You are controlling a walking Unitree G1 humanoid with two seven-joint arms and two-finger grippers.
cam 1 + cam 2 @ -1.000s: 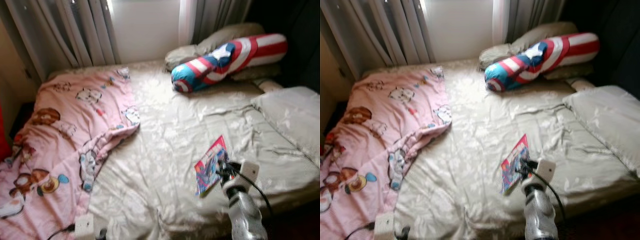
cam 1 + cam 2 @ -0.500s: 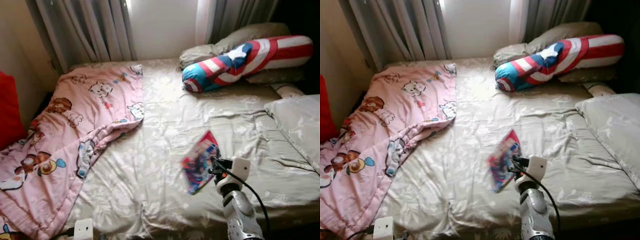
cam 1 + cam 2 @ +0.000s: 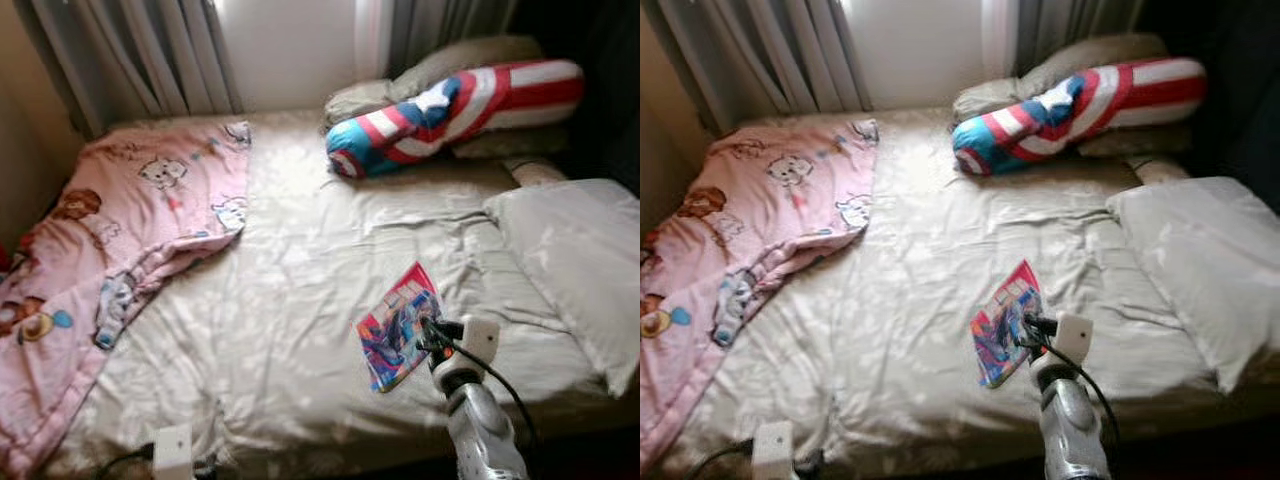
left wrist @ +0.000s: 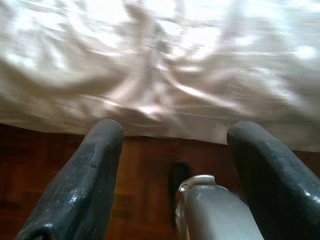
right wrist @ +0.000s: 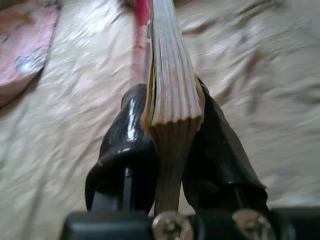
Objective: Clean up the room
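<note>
A colourful comic book [image 3: 398, 326] hangs just above the beige bedsheet [image 3: 300, 290], near the bed's front right. My right gripper [image 3: 430, 338] is shut on the book's edge; in the right wrist view both black fingers [image 5: 125, 150] clamp the page stack [image 5: 170, 95]. My left gripper [image 4: 170, 150] is open, low at the bed's front edge, with wooden floor [image 4: 60, 150] under it and nothing between its fingers. A pink cartoon blanket [image 3: 110, 230] lies crumpled over the bed's left side.
A red, white and blue bolster [image 3: 450, 105] lies at the head of the bed against grey pillows [image 3: 470, 55]. A pale pillow [image 3: 570, 260] sits at the right edge. Curtains [image 3: 130, 50] hang behind. A white box [image 3: 173, 450] with a cable by the bed's front is part of my left gripper.
The camera has swung right, so the red thing at the far left is out of frame. The book has stayed in my right gripper over the same part of the sheet.
</note>
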